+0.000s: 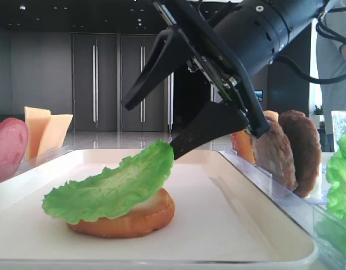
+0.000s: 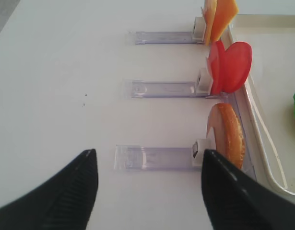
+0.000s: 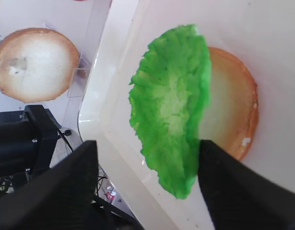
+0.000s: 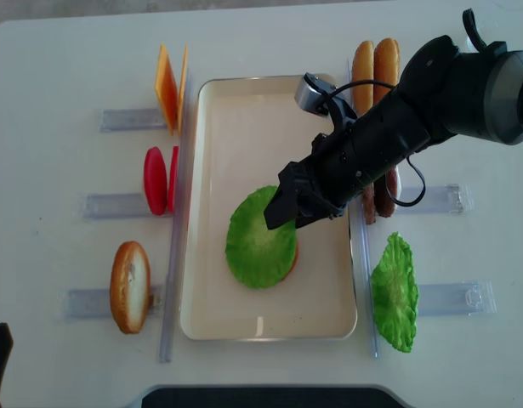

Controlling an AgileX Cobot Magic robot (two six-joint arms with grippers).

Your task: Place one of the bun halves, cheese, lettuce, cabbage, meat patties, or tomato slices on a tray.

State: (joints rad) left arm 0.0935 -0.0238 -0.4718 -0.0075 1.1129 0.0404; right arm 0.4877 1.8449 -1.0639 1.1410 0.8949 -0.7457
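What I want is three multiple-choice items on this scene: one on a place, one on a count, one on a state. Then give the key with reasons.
1. Where does the lettuce leaf nearest the right gripper lie?
A. On a bun half on the tray
B. On the bare table
C. On a meat patty

2. How many lettuce leaves show from overhead?
A. One
B. Two
C. Four

3. How does the right gripper stand?
A. Shut on the leaf
B. Shut on nothing
C. Open

Key:
1 A: the leaf rests tilted on the bun half, which sits on the tray.
2 B: one leaf is on the tray, and a second leaf stands right of the tray.
3 C: the side view shows its jaws spread wide above the leaf, not clamped on it.
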